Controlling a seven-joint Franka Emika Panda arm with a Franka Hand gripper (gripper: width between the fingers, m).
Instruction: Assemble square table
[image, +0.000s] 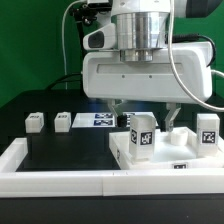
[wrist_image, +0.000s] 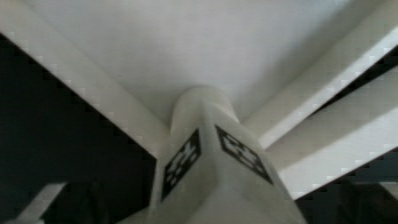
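Note:
The white square slab (image: 176, 160) lies at the front of the exterior view's right, a tag on its front edge. Two tagged white legs stand upright on it, one (image: 143, 132) near its left end and one (image: 207, 130) at its right. My gripper (image: 148, 120) hangs over the slab with its fingers wide apart on either side of the left leg, open. In the wrist view that leg (wrist_image: 205, 140) fills the middle, with the slab (wrist_image: 196, 40) behind it. Two more leg blocks (image: 35, 121) (image: 63, 120) lie on the black surface at the left.
The marker board (image: 100, 120) lies behind the slab, near the middle. A long white rim (image: 60, 182) borders the black surface at the front and left. The arm's wide white hand housing (image: 150, 75) hides the area farther behind the slab.

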